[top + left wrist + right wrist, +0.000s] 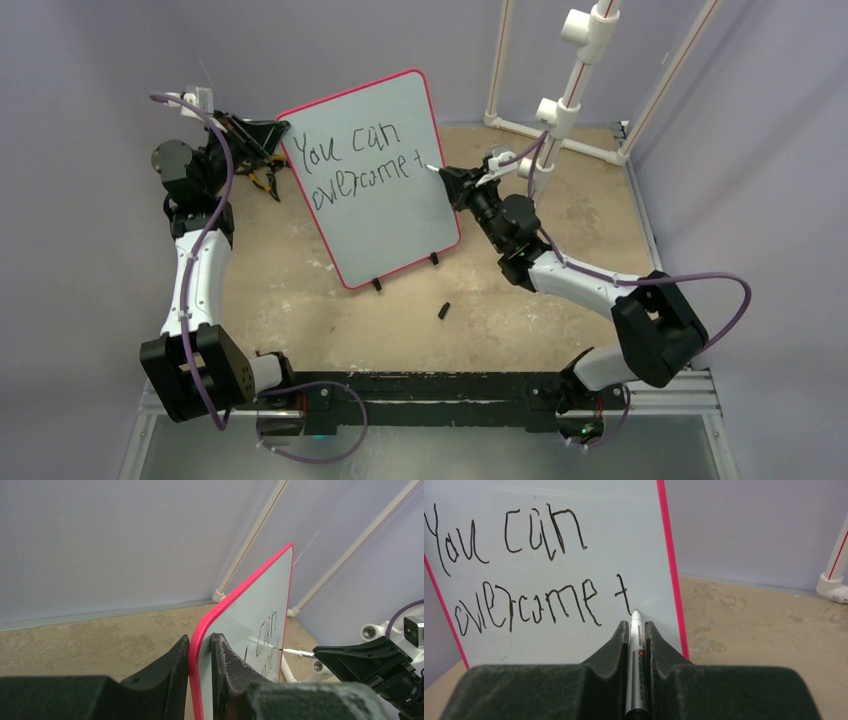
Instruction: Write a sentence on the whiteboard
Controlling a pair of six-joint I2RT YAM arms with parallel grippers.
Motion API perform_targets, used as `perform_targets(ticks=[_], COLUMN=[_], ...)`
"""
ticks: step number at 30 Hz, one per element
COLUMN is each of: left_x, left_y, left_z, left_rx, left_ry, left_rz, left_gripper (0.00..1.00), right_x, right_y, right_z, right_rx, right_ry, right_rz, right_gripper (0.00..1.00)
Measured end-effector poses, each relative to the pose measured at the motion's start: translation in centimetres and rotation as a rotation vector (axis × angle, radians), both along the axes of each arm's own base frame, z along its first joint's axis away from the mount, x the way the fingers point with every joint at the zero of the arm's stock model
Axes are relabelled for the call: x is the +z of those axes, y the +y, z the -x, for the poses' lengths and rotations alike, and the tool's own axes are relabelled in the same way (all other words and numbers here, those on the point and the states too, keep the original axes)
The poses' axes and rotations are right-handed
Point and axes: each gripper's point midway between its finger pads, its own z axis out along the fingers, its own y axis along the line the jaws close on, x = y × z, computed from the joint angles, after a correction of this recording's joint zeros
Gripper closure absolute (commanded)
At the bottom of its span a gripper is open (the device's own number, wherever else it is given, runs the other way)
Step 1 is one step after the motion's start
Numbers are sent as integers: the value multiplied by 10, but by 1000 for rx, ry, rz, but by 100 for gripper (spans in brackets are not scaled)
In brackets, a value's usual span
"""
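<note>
The whiteboard (385,200) stands tilted on the table, white with a red-pink rim and small black feet. The sentence (360,165) reads "You can" over "overcome t" in black; it also shows in the right wrist view (529,575). My left gripper (201,650) is shut on the whiteboard's left rim (235,595). My right gripper (636,630) is shut on a silver-white marker (636,650), its tip touching the whiteboard (574,645) at the foot of the "t". In the top view the marker (432,168) meets the board near its right edge.
A small black marker cap (442,310) lies on the table in front of the board. A white PVC pipe frame (570,100) stands at the back right. Grey walls close in the tan table (590,230).
</note>
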Motion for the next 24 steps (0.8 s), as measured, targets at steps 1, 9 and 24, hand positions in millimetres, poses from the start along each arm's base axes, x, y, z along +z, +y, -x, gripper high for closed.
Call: perform_targets(ticks=[1,9,24], left_x=[0,0,0], left_y=[0,0,0], left_z=[0,0,0], left_rx=[0,0,0], left_ry=[0,0,-2], left_rz=[0,0,0], left_gripper=[83,84,83], right_x=[1,34,41], right_y=[0,3,12], right_z=[0,-5,-19], right_rx=[0,-2,-10], right_ry=[-2,-61,-70], right_rz=[0,-29,-26], right_gripper=[100,100,100])
